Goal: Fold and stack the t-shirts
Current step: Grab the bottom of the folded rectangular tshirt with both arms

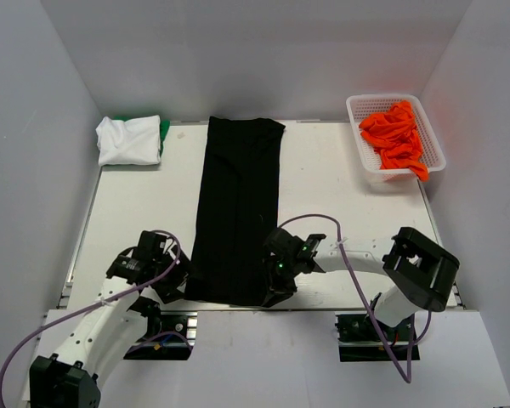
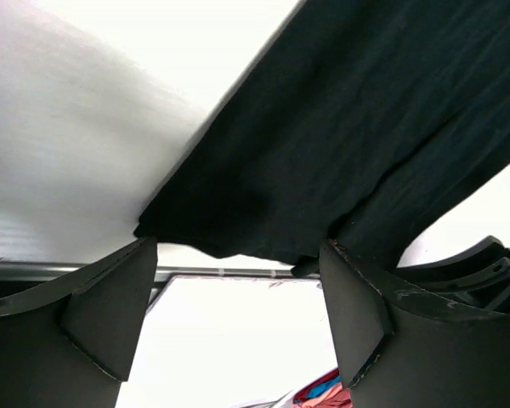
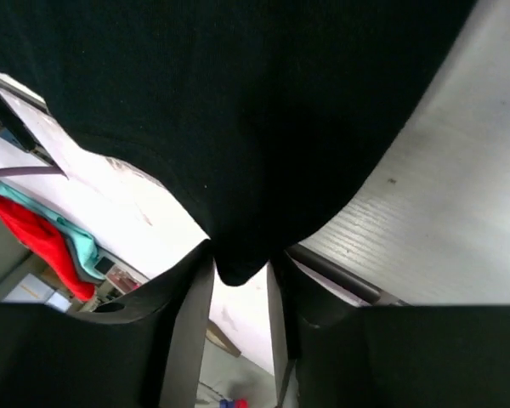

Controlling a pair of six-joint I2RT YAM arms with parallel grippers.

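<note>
Black cloth: the black t-shirt [image 1: 238, 204] was laid as a long narrow strip down the middle of the desk [image 1: 340, 187], with its near hem at the desk's near edge.
Finished pile: a white t-shirt [image 1: 127, 140] was folded and set on a green t-shirt [image 1: 164, 132] at the desk's far-left corner.
Unsorted: the orange t-shirts [image 1: 395, 136] were heaped in a white basket [image 1: 391, 178] at the desk's far-right corner, none of them spread out.
Left jaws: held released at the desk's near edge, on either side of the strip's near-left corner, with no cloth pinched.
Right jaws: drawn in on the strip's near-right corner at the desk's near edge. The cloth tip filled the gap, so a grasp on the black t-shirt was judged.
Done: two shirts were judged folded and stacked, and the black one was judged folded lengthwise only.
Left: the crosswise folds of the strip, its placing on the pile, and every orange shirt were judged outstanding.
</note>
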